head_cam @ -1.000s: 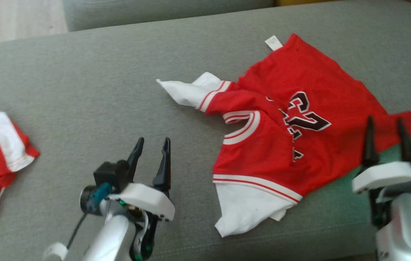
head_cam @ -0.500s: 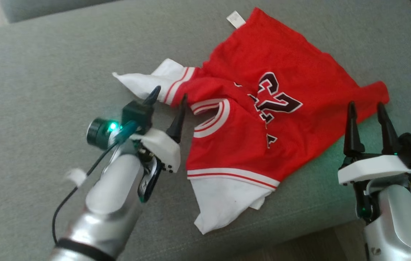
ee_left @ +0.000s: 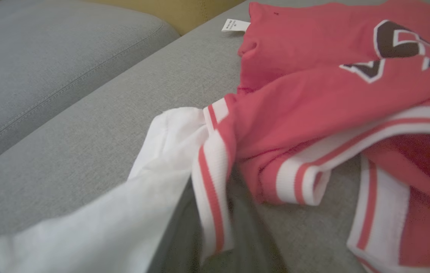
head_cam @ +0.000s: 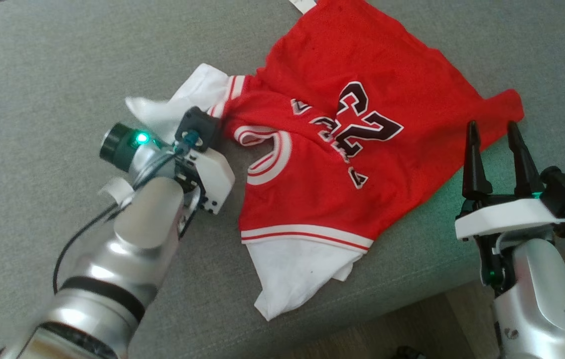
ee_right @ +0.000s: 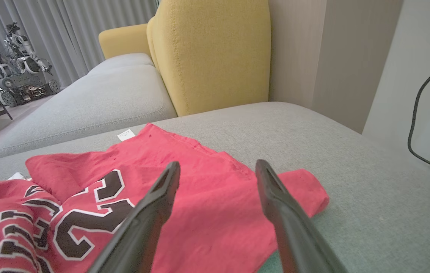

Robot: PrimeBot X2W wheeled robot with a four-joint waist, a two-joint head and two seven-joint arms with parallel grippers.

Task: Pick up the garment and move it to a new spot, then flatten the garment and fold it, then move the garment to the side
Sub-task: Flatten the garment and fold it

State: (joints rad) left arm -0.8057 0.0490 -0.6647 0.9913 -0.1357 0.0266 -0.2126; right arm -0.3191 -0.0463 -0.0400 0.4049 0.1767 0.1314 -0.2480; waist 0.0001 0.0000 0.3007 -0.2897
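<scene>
**Inspector:** Left end effector [ee_left: 212, 178], status?

**Onlooker:** Fingers straddle the garment's [head_cam: 362, 164] striped sleeve cuff [ee_left: 209, 159]; clenched or not, I cannot tell. The body trails off to its right along the sofa seat [head_cam: 63, 60].

**Inspector:** Right end effector [head_cam: 491, 128]?

**Onlooker:** Released, hem corner just ahead of its tips. In my judgement the left leads.

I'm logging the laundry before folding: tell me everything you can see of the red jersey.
The red jersey is a soft-looking top with black, white-edged numerals, white-and-red striped trim and white sleeves. It lies crumpled, unfolded, on the grey couch cushion, a white tag at its far edge. The left claw straddles its striped sleeve trim.
</scene>
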